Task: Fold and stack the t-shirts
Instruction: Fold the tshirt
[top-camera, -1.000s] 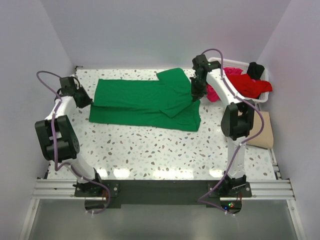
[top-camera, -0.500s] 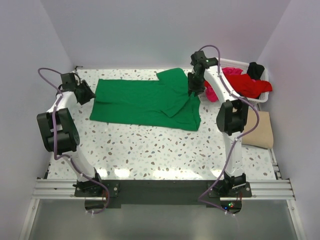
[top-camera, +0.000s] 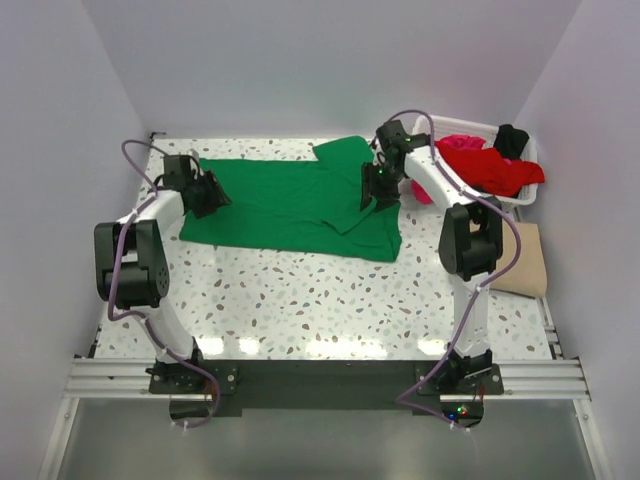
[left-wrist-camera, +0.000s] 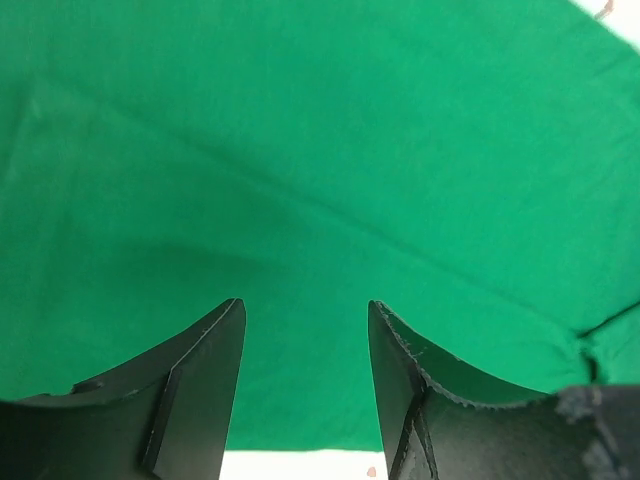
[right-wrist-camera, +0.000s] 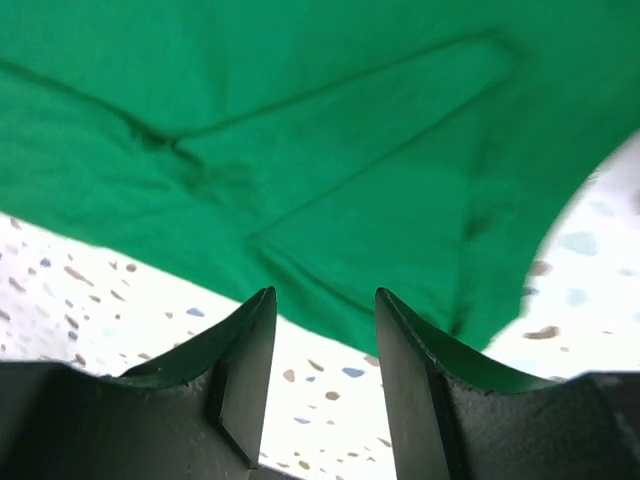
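- Green t-shirt (top-camera: 290, 205): lies spread on the far half of the table (top-camera: 330, 300), long side running left-right. One sleeve points toward the far wall and another flap lies over the body on the right.
- Edges: the near hem runs roughly straight, and a wide band of speckled tabletop shows between it and the arm bases. The left edge sits under the left arm's wrist. The right edge is near the basket (top-camera: 482, 126) but apart from it.
- Left gripper (left-wrist-camera: 305, 310): fingers spread, nothing between them. It hangs over smooth green cloth just inside the shirt's left edge; contact can't be judged.
- Right gripper (right-wrist-camera: 325, 295): fingers spread too, holding nothing. It sits above the shirt's right end, where the hem meets bare table.
- Cloth is soft and matte, with shallow creases and seam ridges. The table is white terrazzo with dark flecks.
- The white lattice basket at far right holds a red shirt (top-camera: 495, 168), a magenta shirt (top-camera: 455, 142) and a black shirt (top-camera: 512, 138) in a heap.
- Tan shirt (top-camera: 527, 262): flat at the table's right edge, behind the right arm.
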